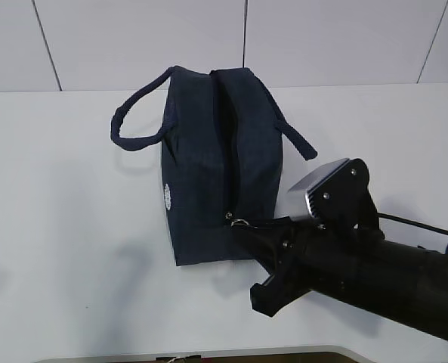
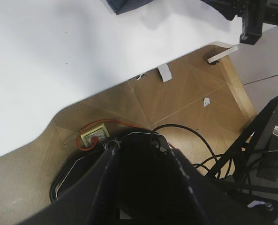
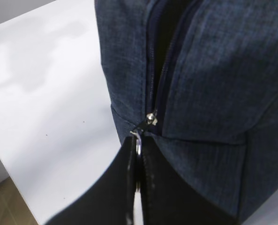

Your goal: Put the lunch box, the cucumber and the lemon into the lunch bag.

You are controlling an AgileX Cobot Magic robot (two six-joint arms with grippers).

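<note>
My right gripper is clenched on the metal ring pull of the dark navy fabric lunch bag near the table's front edge — guessing to work the zipper — left fingers empty, parted.

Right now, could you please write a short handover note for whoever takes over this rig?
Right gripper: shut on the zipper pull at the near end of the lunch bag.
Left gripper: jaws apart, empty, hanging off the table over the floor.
Lunch bag: on the table, its zipper looks mostly open along the top.
Lunch box, cucumber, lemon: not in any view; whether any is in the bag cannot be told.
Left: check the bag, then pack whatever is missing.
</note>
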